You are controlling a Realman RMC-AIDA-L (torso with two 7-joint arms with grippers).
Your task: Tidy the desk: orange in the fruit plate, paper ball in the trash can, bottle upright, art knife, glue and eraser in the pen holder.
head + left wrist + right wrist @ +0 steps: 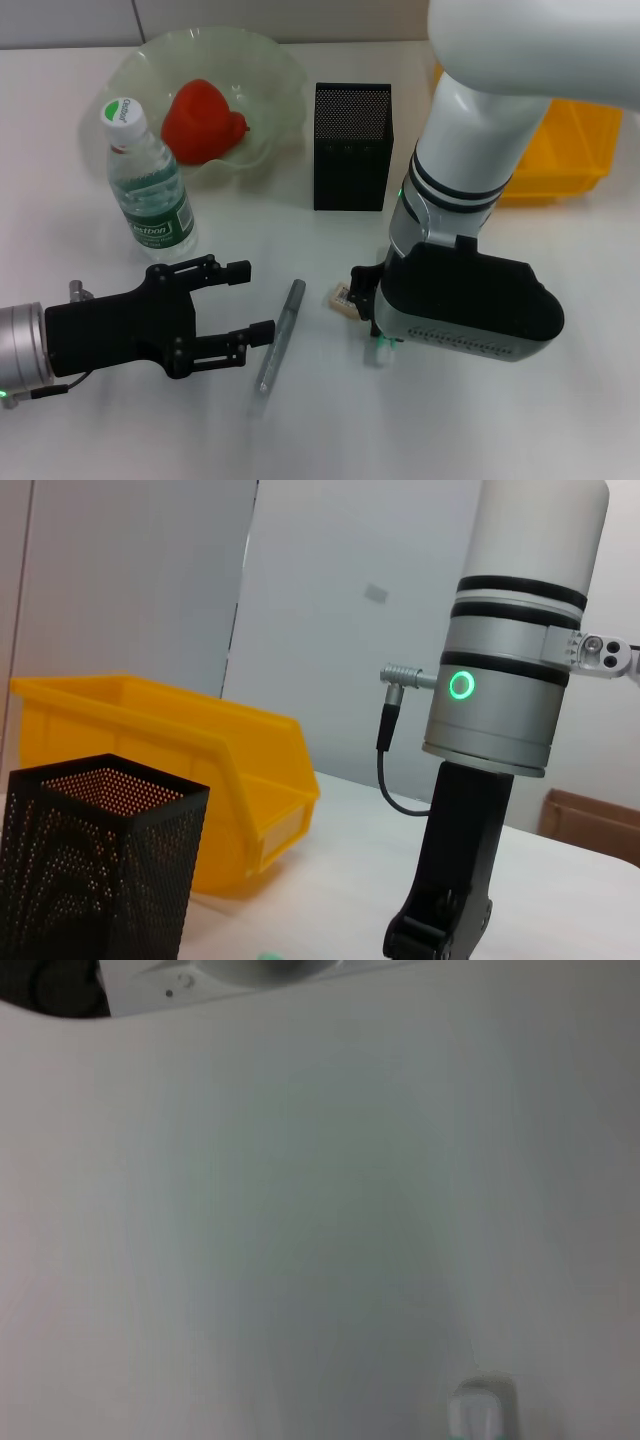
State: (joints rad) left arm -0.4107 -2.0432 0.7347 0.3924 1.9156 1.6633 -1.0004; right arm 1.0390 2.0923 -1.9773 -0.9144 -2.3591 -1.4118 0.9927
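Observation:
The orange lies in the pale green fruit plate at the back left. In front of the plate the bottle stands upright. The black mesh pen holder stands at the middle, with the yellow trash can to its right. The grey art knife lies near the front, just right of my open left gripper. My right gripper hangs low over the desk, beside the eraser. The glue's tip pokes out under it. The paper ball is out of view.
My right arm covers part of the trash can in the head view. The art knife lies about a hand's width left of the eraser.

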